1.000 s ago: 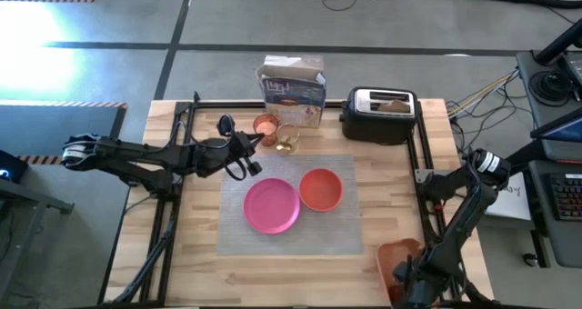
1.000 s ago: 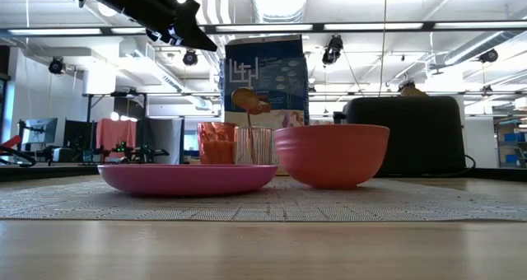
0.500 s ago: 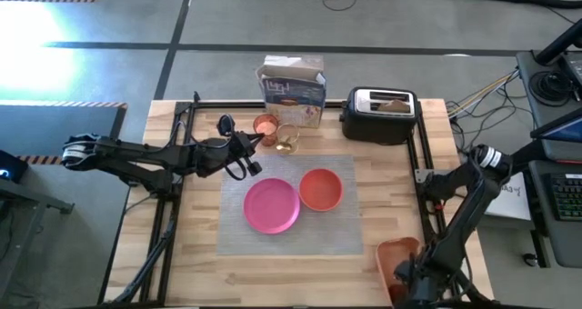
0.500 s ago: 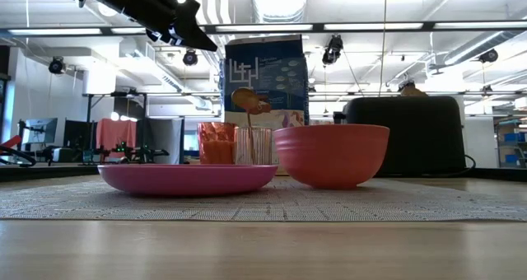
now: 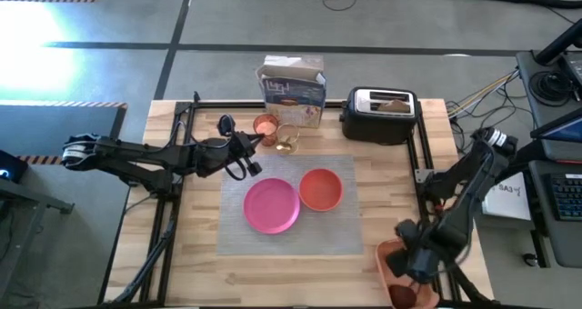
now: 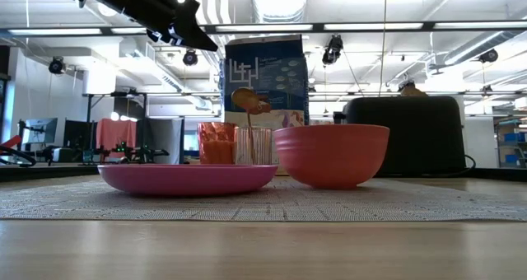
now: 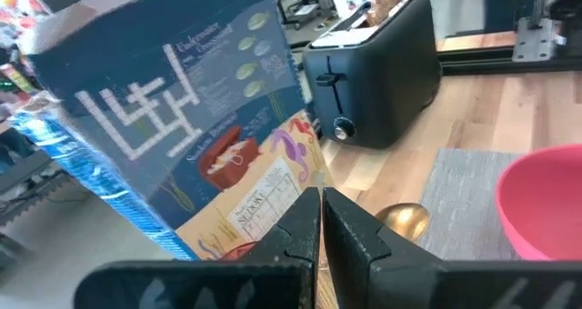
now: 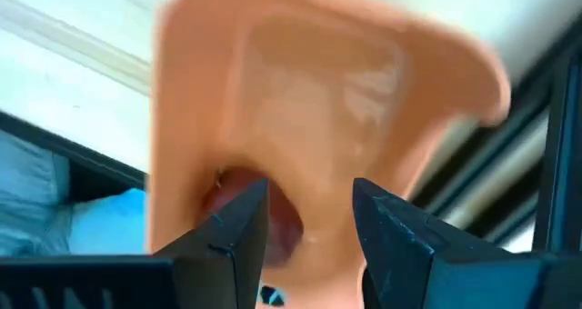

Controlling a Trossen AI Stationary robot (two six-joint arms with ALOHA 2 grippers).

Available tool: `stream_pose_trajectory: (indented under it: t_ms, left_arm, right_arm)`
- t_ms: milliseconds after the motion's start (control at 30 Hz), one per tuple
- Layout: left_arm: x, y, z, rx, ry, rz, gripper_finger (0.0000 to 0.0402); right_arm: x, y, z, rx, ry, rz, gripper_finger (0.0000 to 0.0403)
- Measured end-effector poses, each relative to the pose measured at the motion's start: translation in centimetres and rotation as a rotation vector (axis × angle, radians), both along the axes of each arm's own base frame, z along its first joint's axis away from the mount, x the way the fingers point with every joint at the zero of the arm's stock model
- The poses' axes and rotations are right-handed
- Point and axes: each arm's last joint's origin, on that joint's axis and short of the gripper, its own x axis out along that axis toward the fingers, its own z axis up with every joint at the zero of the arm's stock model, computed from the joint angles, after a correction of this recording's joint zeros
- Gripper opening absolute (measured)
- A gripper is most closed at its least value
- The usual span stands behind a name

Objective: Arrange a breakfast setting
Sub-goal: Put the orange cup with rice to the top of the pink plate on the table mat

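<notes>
On the grey placemat [image 5: 291,236] rest the pink plate [image 5: 271,205] and the orange bowl [image 5: 320,189]. Behind them stand the orange cup [image 5: 265,124] and the clear glass [image 5: 286,144], with the gold spoon [image 6: 247,100] standing in the glass, bowl end up. Toast [image 5: 393,101] sticks out of the toaster. The red apple [image 8: 280,216] lies in the orange tray [image 5: 393,254] at the near right. My right gripper [image 8: 309,232] hangs open above the tray, pointing steeply down, the apple showing below its fingers. My left gripper [image 7: 320,220] is shut and hovers beside the glass.
A blue cereal box [image 5: 293,89] and the black toaster [image 5: 380,115] stand along the far edge. A black frame borders the table's left and right sides. Bare wood lies left of the placemat and along the near edge.
My right gripper has moved from the table's near edge toward the far edge and risen over the tray, tipping to point more steeply down. The things on the placemat have stayed put.
</notes>
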Motion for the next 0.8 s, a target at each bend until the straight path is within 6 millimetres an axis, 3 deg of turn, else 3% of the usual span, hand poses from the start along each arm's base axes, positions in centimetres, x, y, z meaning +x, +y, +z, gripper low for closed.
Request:
stream_pose_trajectory:
  t_ms: [333,467,800]
  left_arm:
    - [-0.1,0.0,-0.4,-0.002,0.051,-0.004,0.0000]
    - [-0.2,0.0,-0.6,-0.002,0.072,-0.004,0.0000]
    - [-0.9,0.1,-2.0,0.050,0.292,-0.028,0.0000]
  right_arm:
    - [4.7,-4.7,0.3,-0.099,-0.175,0.210,0.0150]
    - [6.5,-7.0,0.3,-0.217,-0.248,0.247,0.0150]
    - [9.3,-12.0,0.4,-0.301,-0.303,0.350,0.0150]
